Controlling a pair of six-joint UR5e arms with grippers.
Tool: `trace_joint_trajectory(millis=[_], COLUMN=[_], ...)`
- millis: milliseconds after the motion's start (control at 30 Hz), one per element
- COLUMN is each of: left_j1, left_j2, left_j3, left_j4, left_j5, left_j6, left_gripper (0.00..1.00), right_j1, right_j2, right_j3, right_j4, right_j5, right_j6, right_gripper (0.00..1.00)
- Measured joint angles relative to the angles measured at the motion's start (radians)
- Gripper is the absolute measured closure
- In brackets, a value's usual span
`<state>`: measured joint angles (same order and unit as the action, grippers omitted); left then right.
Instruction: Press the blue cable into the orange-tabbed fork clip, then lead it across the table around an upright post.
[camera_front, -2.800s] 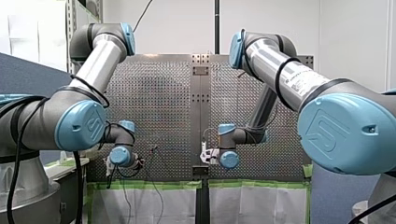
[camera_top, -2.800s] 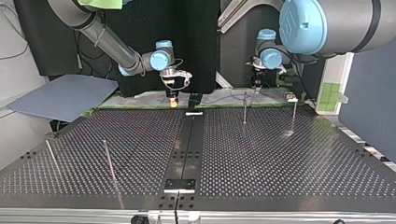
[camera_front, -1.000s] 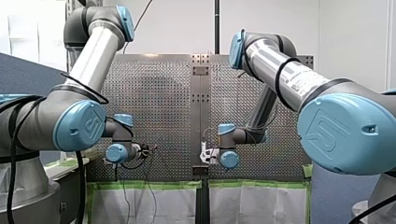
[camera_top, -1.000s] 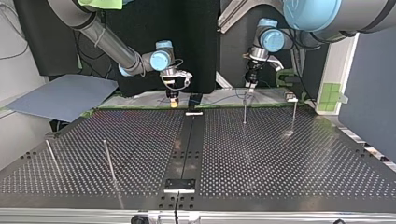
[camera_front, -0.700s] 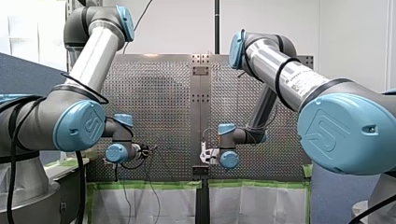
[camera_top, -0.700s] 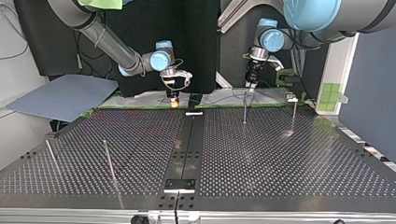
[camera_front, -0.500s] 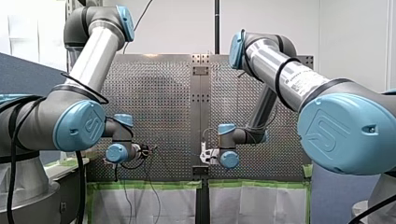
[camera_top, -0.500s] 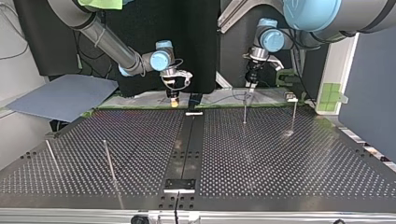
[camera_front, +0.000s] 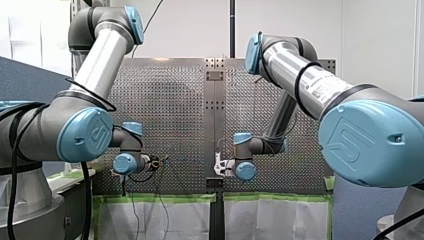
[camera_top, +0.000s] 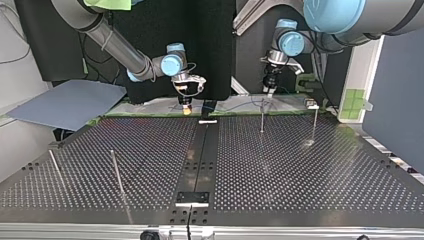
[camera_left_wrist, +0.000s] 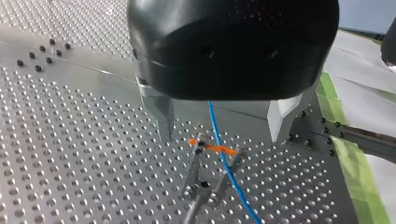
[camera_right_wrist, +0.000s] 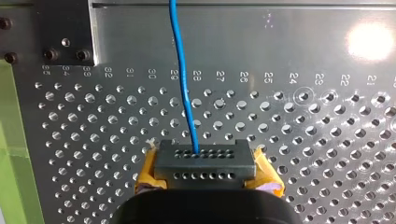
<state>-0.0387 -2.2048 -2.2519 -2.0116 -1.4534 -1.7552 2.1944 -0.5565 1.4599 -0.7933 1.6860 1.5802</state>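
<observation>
straddling the blue cable (camera_left_wrist: 214, 126), left fingers (camera_left_wrist: 164, 112) gape empty (wrist views only); right fingers (camera_right_wrist: 145, 175) clamp its plug (camera_right_wrist: 204, 163).

a perforated metal table (camera_top: 300, 170) with a dark strip (camera_top: 200, 155) down its middle; a grey-blue sheet (camera_top: 65, 102) lies off the table at the top view's left; green tape (camera_front: 160, 198) edges the table above white sheeting (camera_front: 165, 220) in the front view

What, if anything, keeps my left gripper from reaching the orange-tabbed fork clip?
Probably nothing: yes, it looks reachable. The left gripper hangs open with the fork clip right ahead; only the blue cable runs between its fingers and across the clip.
</observation>
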Motion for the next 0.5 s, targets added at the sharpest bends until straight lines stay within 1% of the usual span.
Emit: trace_joint_trajectory(millis=[100, 200, 300, 400, 500], left_j1=[-0.001, -0.007, -0.014, -0.022, -0.034], left_j2=[0.0, 0.0, 0.0, 0.0, 0.0], left_j3=[0.002, 0.005, 0.007, 0.009, 0.011], left_j4=[-0.008, -0.012, -0.009, -0.003, -0.001], left_j5=[-0.017, -0.02, -0.008, -0.005, -0.015], left_j6=[-0.016, -0.006, 0.009, 0.009, 0.009], left_gripper=[0.0, 0.0, 0.0, 0.0, 0.0], right_j1=[0.0, 0.0, 0.0, 0.0, 0.0], right_j2=[0.0, 0.0, 0.0, 0.0, 0.001], right_j3=[0.0, 0.0, 0.0, 0.0, 0.0], right_j4=[0.001, 0.001, 0.001, 0.001, 0.001], right_j5=[0.0, 0.0, 0.0, 0.0, 0.0], right_j6=[0.0, 0.0, 0.0, 0.0, 0.0], right_gripper=[1.0, 1.0, 1.0, 1.0, 1.0])
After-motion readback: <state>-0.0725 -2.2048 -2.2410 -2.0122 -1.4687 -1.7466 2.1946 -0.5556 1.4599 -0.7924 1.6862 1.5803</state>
